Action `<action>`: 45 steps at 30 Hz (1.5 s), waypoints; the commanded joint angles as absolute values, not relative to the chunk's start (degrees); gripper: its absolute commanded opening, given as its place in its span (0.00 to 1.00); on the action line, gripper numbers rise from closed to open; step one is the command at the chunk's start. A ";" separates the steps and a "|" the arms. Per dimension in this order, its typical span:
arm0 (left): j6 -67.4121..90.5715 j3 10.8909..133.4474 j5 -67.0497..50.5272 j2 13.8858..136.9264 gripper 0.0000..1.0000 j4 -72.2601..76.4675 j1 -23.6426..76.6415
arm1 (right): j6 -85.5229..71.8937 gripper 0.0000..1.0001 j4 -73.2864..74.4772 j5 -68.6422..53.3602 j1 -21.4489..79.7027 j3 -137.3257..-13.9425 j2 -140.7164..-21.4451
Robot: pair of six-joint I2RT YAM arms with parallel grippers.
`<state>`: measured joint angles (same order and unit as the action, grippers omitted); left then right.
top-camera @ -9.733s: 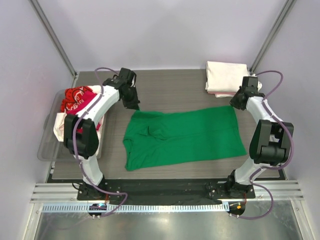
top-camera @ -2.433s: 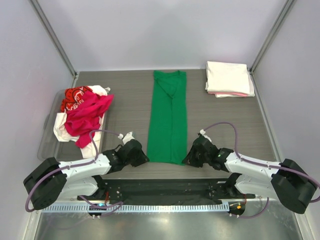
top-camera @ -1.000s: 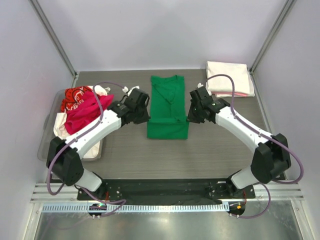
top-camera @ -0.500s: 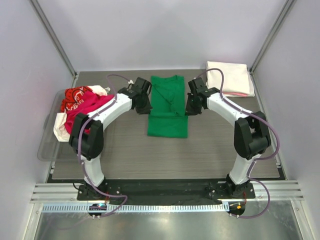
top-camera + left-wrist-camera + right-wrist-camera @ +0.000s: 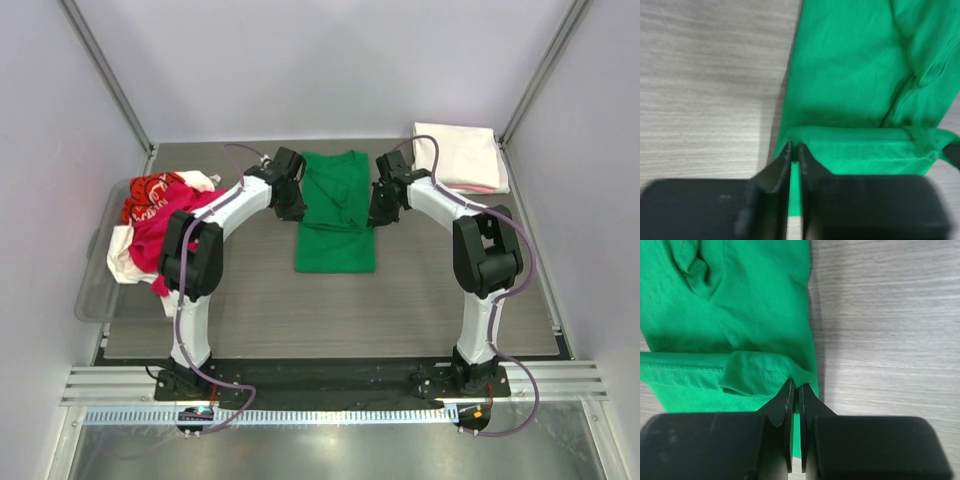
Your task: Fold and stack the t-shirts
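One green tee (image 5: pixel 335 240), two folded tees (image 5: pixel 455 155), three heaped tees (image 5: pixel 165 215), one bin (image 5: pixel 95 300).

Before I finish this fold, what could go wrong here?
The left gripper and right gripper pinch the green t-shirt only at its hem's very edge, so a corner could slip and land skewed. The hem near the right gripper looks bunched; releasing there may leave a crease.

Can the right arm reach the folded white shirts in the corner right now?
Probably yes: the folded white shirts lie close to it with nothing in between. But the right gripper is pinching the green t-shirt, so it must let go first.
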<state>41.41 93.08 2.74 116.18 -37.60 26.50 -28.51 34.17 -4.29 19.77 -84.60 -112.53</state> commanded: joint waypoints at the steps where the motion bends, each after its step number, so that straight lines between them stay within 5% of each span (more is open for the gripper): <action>1: 40.08 98.07 2.02 118.12 0.13 -39.02 25.23 | -27.07 0.10 32.61 -5.19 19.25 -88.50 -113.02; 2: 39.82 98.96 1.59 118.65 0.22 -39.89 25.14 | -26.90 0.22 32.87 -5.10 19.07 -89.72 -113.38; 3: 38.86 99.92 0.54 119.17 0.42 -40.60 24.88 | -26.72 0.48 33.39 -4.92 18.81 -90.52 -113.55; 5: 38.50 102.90 0.88 119.62 0.55 -44.27 24.79 | -26.28 0.66 34.88 -3.96 18.28 -92.27 -112.77; 8: 37.97 101.01 1.32 115.69 0.62 -45.79 24.79 | -25.75 0.69 36.12 -3.34 18.11 -91.50 -110.05; 26: 45.88 54.25 -10.37 86.57 0.60 -22.69 26.63 | -37.08 0.65 17.86 -17.30 20.48 -50.12 -86.57; 37: 49.57 47.73 -10.72 85.08 0.59 -13.63 27.07 | -37.62 0.56 9.67 -17.93 20.39 -45.35 -93.33; 45: 50.27 46.93 -11.16 88.06 0.58 -9.23 26.98 | -36.48 0.35 8.96 -15.82 20.39 -45.44 -94.92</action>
